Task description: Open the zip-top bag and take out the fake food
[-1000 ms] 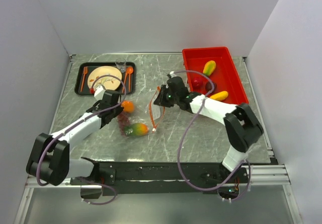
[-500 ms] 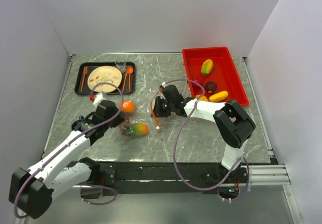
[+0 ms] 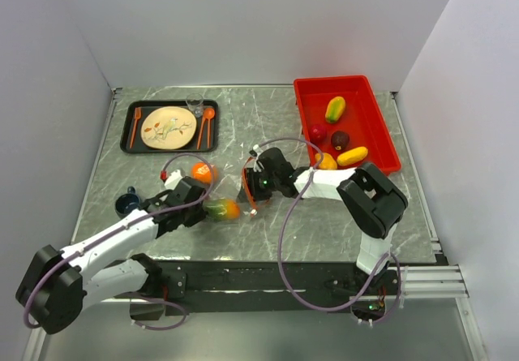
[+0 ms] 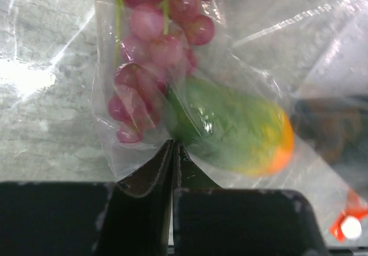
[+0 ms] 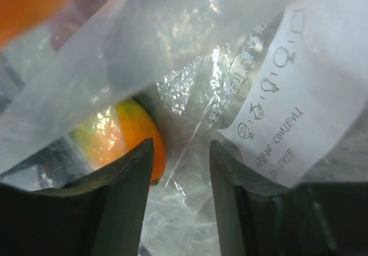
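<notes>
Pinching shut, the left gripper (image 4: 173, 148) has its two dark fingers (image 4: 146, 181) meeting tip to tip with no gap showing. The clear film at the near edge of the zip-top bag (image 4: 247, 54) is caught between them. Straight ahead of those tips, inside the bag, lies a green-and-orange mango (image 4: 230, 126). Ahead and slightly to the left is a bunch of pinkish grapes (image 4: 155, 43) on a green stem, pressed against the mango. Low and to the right of the gripper, a white-and-red zipper slider (image 4: 347, 227) sits on the bag's edge.

From above, this gripper is low over the table (image 3: 122, 174) at the bag. A loose orange (image 3: 201, 172) lies just beyond it; whether that fruit is inside the film cannot be told.

The right gripper (image 5: 181, 149) faces the bag from the opposite side, its jaws standing apart, roughly half spread. Crumpled film fills the gap between its fingers (image 5: 129, 181), but neither pad clearly presses on it, so it has hold of nothing. The orange end of the mango shows just ahead of its left finger. A white printed label (image 5: 287, 95) on the bag lies ahead to the right. In the top view this gripper sits against the bag's orange-red zipper strip (image 3: 246, 192). Well off behind it, apart from the bag, a red bin (image 3: 357, 83) holds several more fruits.
</notes>
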Available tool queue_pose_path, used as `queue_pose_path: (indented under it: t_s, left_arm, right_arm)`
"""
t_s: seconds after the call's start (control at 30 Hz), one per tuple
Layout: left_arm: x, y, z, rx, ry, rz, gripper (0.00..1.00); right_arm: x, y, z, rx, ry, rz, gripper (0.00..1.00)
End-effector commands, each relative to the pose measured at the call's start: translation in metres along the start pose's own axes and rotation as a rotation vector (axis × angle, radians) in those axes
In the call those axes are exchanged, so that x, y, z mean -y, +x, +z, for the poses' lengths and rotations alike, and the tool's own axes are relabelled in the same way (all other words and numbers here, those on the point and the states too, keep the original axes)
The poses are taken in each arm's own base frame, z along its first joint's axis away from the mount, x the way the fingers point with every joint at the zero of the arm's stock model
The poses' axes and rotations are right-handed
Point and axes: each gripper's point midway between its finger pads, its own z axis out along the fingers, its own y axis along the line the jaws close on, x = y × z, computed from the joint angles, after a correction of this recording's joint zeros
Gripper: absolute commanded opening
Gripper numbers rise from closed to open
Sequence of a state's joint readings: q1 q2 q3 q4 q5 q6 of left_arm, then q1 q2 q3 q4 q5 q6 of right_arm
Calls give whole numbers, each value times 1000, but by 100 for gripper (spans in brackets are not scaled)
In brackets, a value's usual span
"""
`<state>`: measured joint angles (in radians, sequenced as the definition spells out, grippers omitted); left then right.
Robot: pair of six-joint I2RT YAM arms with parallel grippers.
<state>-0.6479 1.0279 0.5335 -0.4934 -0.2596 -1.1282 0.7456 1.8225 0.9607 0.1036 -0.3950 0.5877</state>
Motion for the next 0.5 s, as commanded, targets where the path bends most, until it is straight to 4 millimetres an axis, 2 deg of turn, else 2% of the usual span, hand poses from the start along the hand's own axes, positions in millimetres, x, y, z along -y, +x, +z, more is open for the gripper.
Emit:
queue_pose_path:
  t_s: [0.0,0.23,0.47]
  left_arm:
    - [5,-8,7,45,-3,-7,7]
    - [5,-4,20,37,-20,12,6]
    - [11,-6,22,39,4,20,6]
  right_arm:
    - [-35,-5,-11,46,-144,-78,55]
    - [-50,-4,-21,101,-179,-134,67]
    - [-58,-8,-21,125,-186,-152,69]
